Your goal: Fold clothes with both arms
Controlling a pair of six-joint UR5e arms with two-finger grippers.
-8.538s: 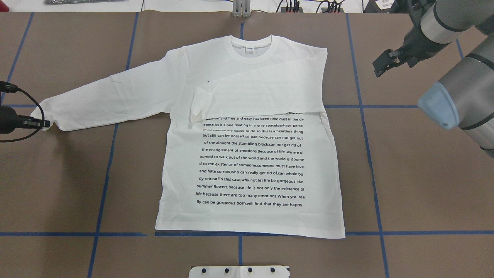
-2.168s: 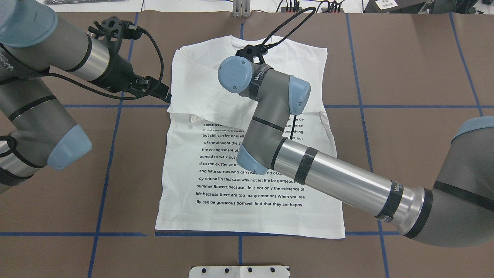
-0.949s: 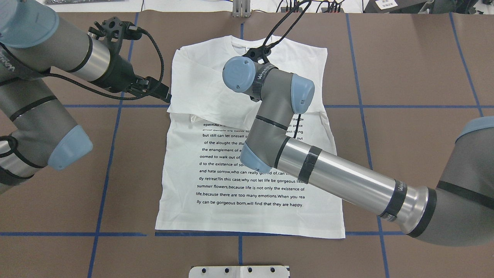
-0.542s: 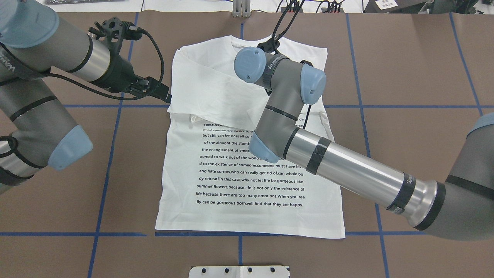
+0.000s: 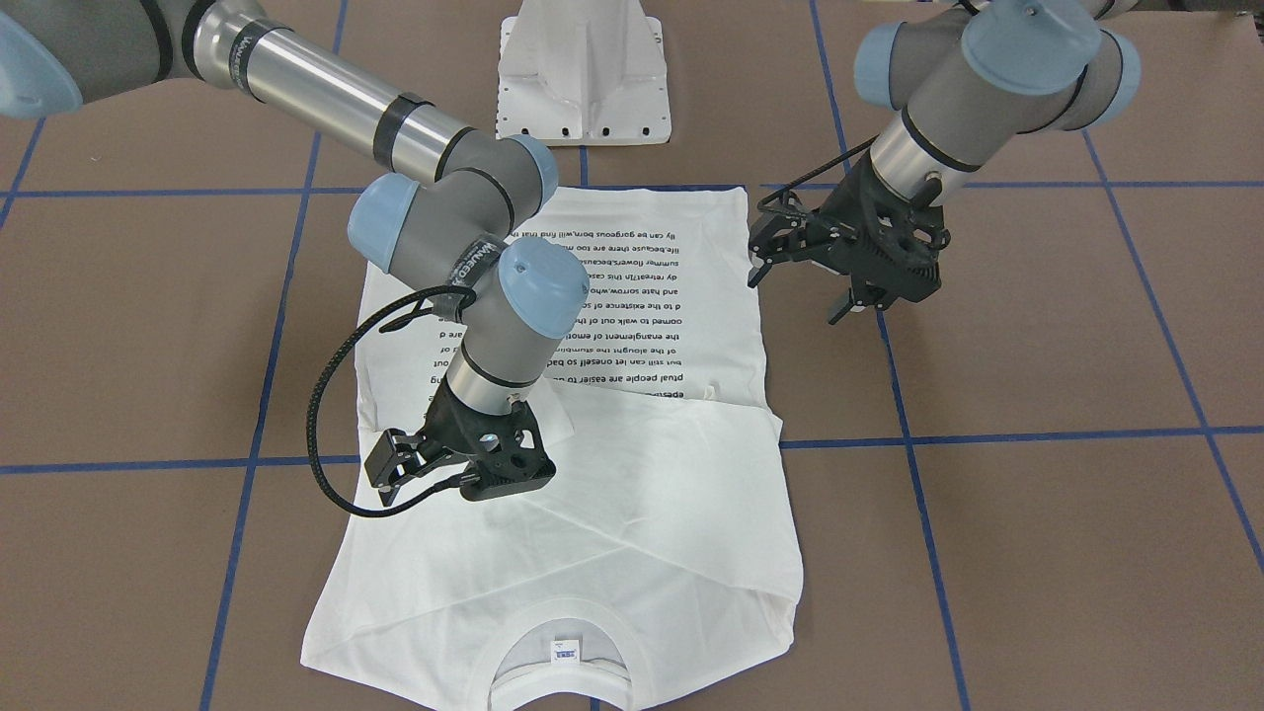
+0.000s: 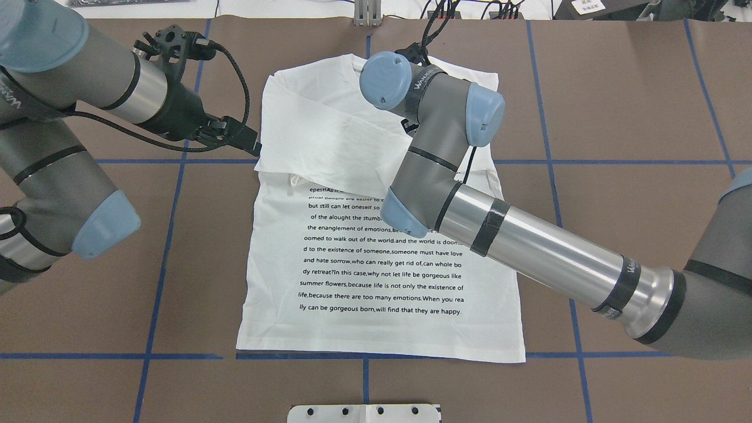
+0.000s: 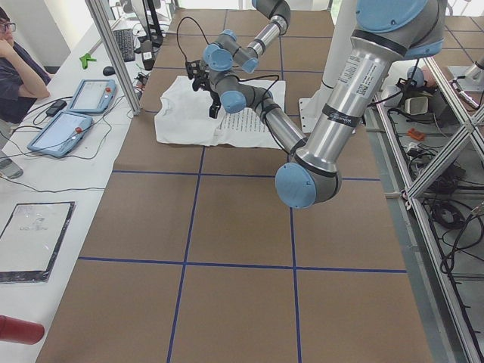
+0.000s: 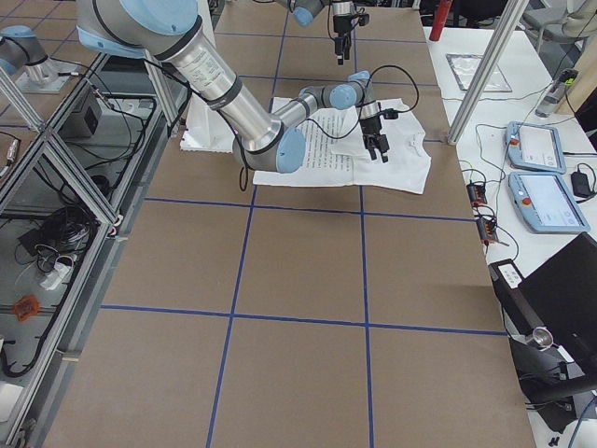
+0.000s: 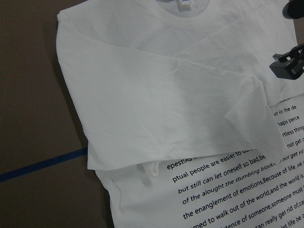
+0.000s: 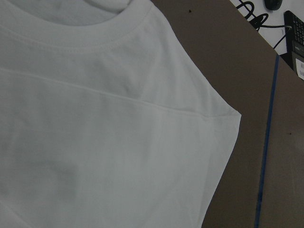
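The white long-sleeved T-shirt lies flat on the brown table, text side up, collar at the far end. Both sleeves are folded across its chest. My left gripper hangs open just off the shirt's left edge, level with the sleeve fold, holding nothing; in the front-facing view this left gripper is raised above the table. My right gripper hovers open over the folded sleeves near the chest, empty. In the overhead view its own wrist hides it. The left wrist view shows the folded sleeve and the right fingers.
A white pedestal base stands at the robot's edge of the table. Blue tape lines cross the brown surface. The right arm's black cable loops above the shirt. A seated person and tablets are beyond the far edge.
The left sleeve, earlier stretched out with my left gripper at its cuff, now lies across the chest. Over the last second my right arm has drifted toward the collar; the left arm stays still.
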